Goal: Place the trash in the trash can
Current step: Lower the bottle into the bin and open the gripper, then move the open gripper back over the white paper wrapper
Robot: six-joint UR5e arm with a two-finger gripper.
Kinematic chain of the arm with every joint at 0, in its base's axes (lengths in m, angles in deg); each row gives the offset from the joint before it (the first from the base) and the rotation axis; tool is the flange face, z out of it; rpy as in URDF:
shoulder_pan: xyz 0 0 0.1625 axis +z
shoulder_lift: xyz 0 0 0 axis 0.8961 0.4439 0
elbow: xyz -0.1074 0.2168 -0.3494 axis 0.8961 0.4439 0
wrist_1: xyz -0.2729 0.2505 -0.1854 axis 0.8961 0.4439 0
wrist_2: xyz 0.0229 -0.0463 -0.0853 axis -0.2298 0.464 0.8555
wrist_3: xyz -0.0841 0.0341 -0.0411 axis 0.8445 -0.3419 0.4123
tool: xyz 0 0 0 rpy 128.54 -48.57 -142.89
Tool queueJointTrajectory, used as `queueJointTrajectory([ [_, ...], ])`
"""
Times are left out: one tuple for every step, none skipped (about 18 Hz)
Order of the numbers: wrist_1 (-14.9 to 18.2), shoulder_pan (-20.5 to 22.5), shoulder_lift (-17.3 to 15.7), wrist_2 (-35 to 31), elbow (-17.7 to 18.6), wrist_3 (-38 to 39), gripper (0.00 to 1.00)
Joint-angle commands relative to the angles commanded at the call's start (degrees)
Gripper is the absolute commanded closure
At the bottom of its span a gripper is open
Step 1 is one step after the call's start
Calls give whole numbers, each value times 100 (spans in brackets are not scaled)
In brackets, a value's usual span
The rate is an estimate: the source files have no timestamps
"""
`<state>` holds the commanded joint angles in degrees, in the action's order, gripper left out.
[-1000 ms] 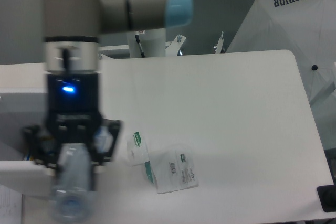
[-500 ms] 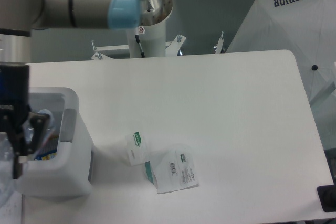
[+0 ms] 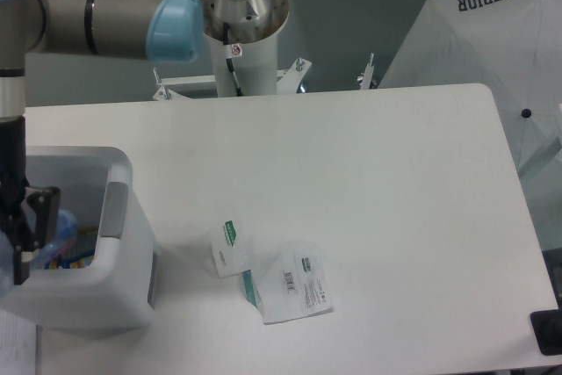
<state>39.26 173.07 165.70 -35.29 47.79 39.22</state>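
Tool [image 3: 19, 233] at far left edge, over the white trash can [image 3: 123, 243]; mostly cut off, grip state cannot be told. Bottle not clearly visible. Two green-striped wrappers [image 3: 272, 274] lie overlapping on the white bench [image 3: 369, 182], right of the can.

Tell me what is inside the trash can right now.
Inside the trash can, blurred bluish and yellow shapes show near the right wall, too unclear to name. The gripper, at the frame's left edge, and the near rim hide the rest of the interior.
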Motion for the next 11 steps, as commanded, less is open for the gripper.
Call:
queueJointTrajectory([
  [0,17,9,0,18,18,0],
  [0,61,-17,9,61,-26,0],
  [9,183,-79,0,44,-78,0],
  [9,359,-131,0,70,-114,0],
  [9,561,-193,17,114,-96,0],
  [9,841,-237,35,167,-88,0],
  [0,1079,-237,61,185,-79,0],
  [-9,1290,-237,88,167,-87,0],
  [-9,1475,-237,123,132,-88,0],
  [-9,1598,-229,132,123,-70,0],
  [9,1687,-211,141,149,-53,0],
])
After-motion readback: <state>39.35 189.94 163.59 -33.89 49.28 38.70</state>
